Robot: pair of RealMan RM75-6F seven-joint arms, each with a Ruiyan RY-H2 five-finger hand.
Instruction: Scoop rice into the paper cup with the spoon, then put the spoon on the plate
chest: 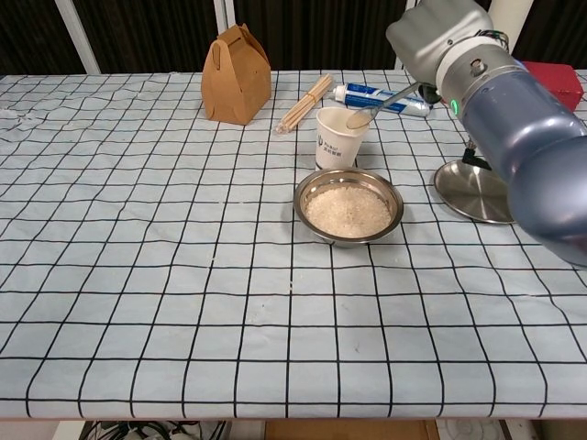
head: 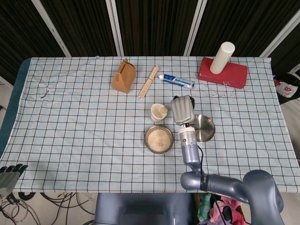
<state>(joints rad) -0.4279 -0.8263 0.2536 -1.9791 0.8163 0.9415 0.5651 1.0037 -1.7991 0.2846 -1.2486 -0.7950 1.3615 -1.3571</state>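
A white paper cup (head: 157,113) (chest: 337,142) stands just behind the steel bowl of rice (head: 159,139) (chest: 348,208). My right hand (head: 183,109) (chest: 438,37) holds a metal spoon (chest: 376,105) by its handle, just right of the cup. The spoon slants down to the left, and its bowl (head: 163,110) hangs over the cup's mouth at the right rim. The bare steel plate (head: 206,128) (chest: 477,192) lies right of the rice bowl, partly behind my forearm. My left hand (head: 10,171) rests off the table's front left corner, holding nothing.
Along the back stand a brown paper box (head: 123,76) (chest: 237,75), a bundle of chopsticks (head: 149,81) (chest: 305,103), a toothpaste tube (head: 176,81) (chest: 381,95) and a red box (head: 223,72) with a white cylinder (head: 221,57) on it.
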